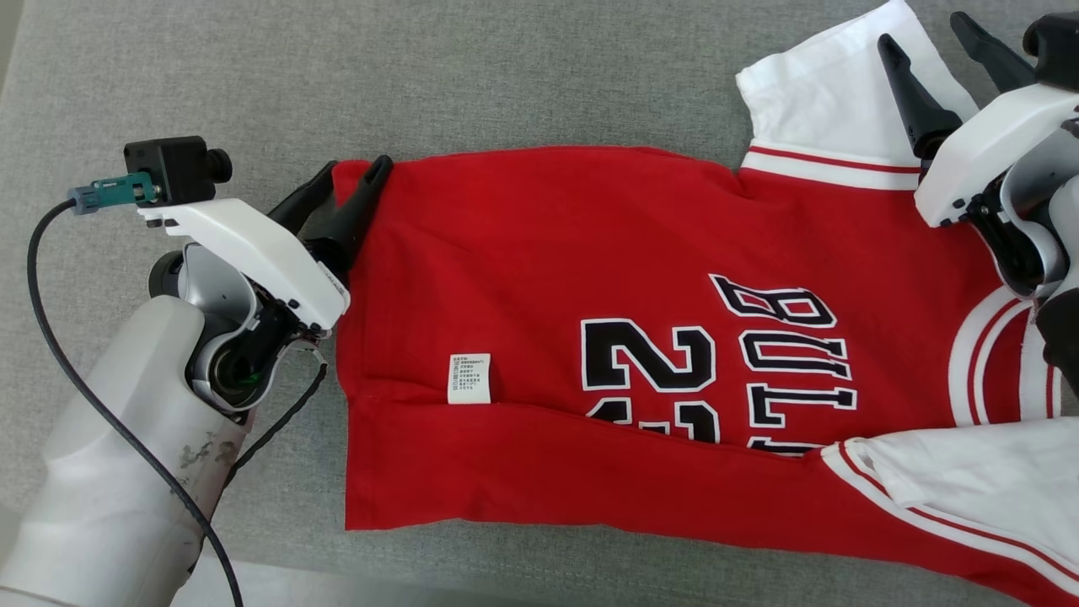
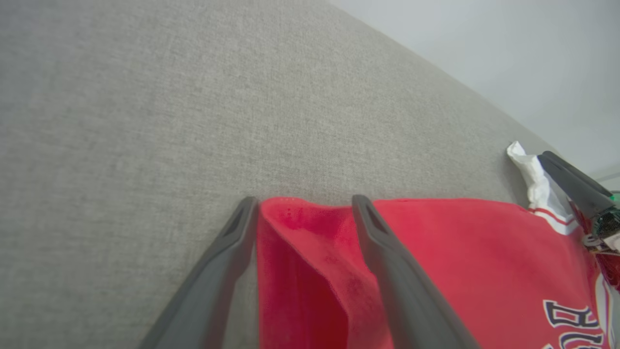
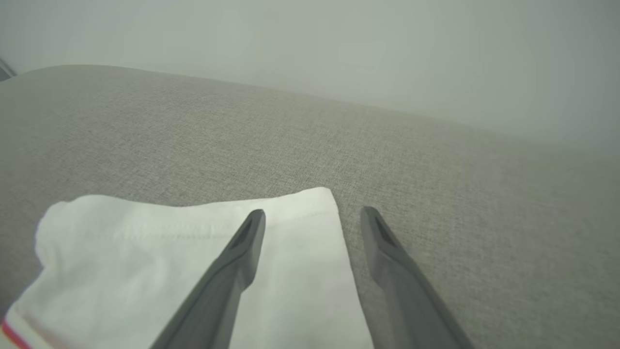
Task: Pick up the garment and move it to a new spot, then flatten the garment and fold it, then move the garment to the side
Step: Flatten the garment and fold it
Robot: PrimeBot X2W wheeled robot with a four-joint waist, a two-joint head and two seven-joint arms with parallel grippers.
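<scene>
Red jersey [image 1: 548, 253] lies flat on grey fabric surface [image 1: 253, 76]. Left gripper [image 1: 356, 164] spread wide, jersey's far hem corner between its fingers. Right gripper [image 1: 923, 29] spread wide, straddling white sleeve [image 1: 809, 93] edge.

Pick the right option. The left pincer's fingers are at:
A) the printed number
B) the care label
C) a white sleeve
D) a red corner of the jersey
D: the left pincer is open, with one finger on either side of a red corner of the jersey, away from sleeves, label and number.
</scene>
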